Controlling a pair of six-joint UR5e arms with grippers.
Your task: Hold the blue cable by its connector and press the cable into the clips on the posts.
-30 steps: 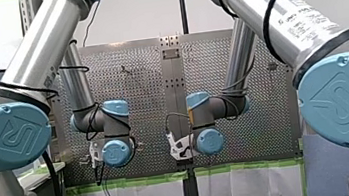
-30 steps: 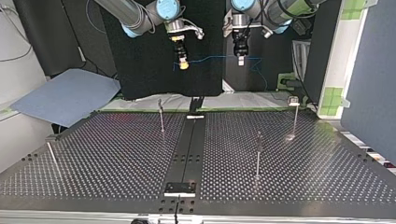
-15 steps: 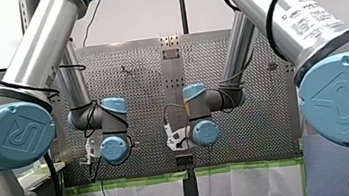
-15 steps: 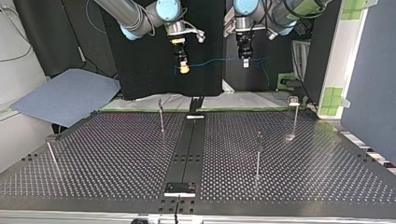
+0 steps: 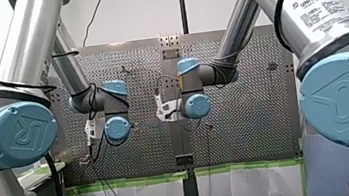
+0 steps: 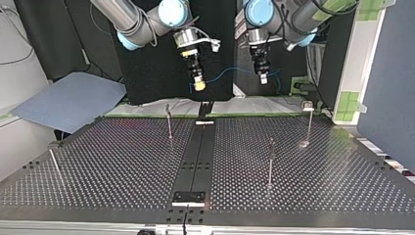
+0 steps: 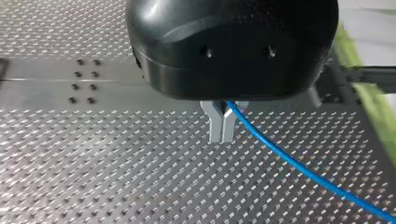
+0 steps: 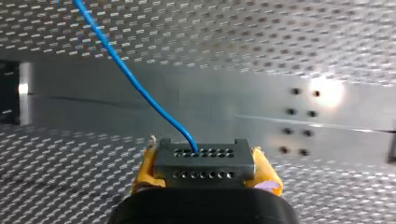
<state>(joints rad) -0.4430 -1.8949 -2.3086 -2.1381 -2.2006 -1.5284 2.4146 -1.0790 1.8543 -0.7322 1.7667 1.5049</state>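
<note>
The thin blue cable point(image 6: 229, 71) hangs in a shallow curve between my two grippers, above the far edge of the perforated table point(image 6: 122, 161). My right gripper point(image 6: 198, 84), at the top view's left, has yellow pads point(image 8: 145, 170) shut on the grey connector point(image 8: 204, 159); the cable point(image 8: 135, 84) leaves the connector's face. My left gripper point(image 6: 264, 77), at the top view's right, has its metal fingers point(image 7: 215, 126) shut on the cable point(image 7: 299, 168), which trails off to one side. Three thin posts point(image 6: 169, 120) point(image 6: 270, 159) point(image 6: 309, 120) stand apart from the cable.
Another short post point(image 6: 55, 164) leans near the table's corner at the top view's left. A central metal rail point(image 6: 195, 156) divides the plate. A blue-grey sheet point(image 6: 68, 100) lies beyond the table. In the front view the wrists point(image 5: 115, 128) point(image 5: 196, 105) hide both grippers.
Both arms have carried the cable toward the table, lower in the top view. The cable now sags more between them. Neither grip has altered.
</note>
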